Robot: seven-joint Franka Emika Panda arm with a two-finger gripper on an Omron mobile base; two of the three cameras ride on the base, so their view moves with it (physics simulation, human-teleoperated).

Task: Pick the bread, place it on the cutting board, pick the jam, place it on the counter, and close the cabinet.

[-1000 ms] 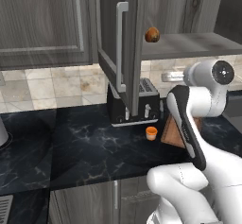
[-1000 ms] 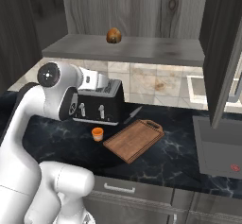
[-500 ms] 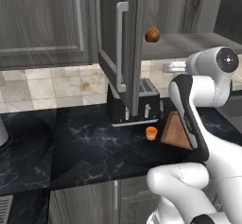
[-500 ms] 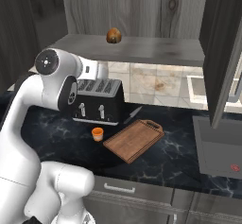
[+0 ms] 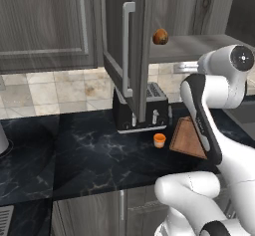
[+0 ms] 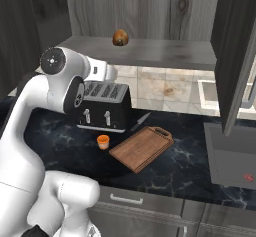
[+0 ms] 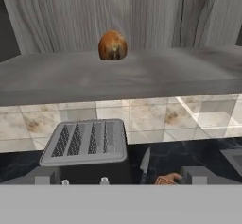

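Fingers (image 7: pixel 121 178): two light grey tips are seen at the bottom edge of the hand view, set wide apart, nothing held between them. The hand is raised above the toaster and pointed at the open cabinet shelf.

Cabinet (image 5: pixel 124 41): dark grey wood grain, doors stood open. In the left base view one door is seen edge-on with its long silver bar handle (image 5: pixel 127 48); in the right base view the other open door (image 6: pixel 235 56) is hung at the right. The grey shelf (image 7: pixel 118 76) inside is exposed.

Tabletop (image 5: pixel 79 155): black marble with pale veins, run along the tiled wall under the cabinet.

Toaster (image 6: pixel 102 106): black with a silver slotted top, placed at the far side of the tabletop against the wall, directly below the shelf.

Cutting board (image 6: pixel 141 148): reddish-brown, laid flat on the tabletop, right of the toaster and nearer, turned at an angle. It is partly hidden by the arm in the left base view.

Knife (image 6: pixel 140 121): laid on the tabletop between toaster and board, near the board's far corner.

Bread (image 7: pixel 112 45): golden-brown bun, sat on the cabinet shelf toward the back, well clear of the fingers. It is also seen in the left base view (image 5: pixel 160 36) and the right base view (image 6: pixel 119 37).

Jam (image 6: pixel 103 141): small orange jar, stood upright on the tabletop just in front of the toaster, left of the board, not touching it.
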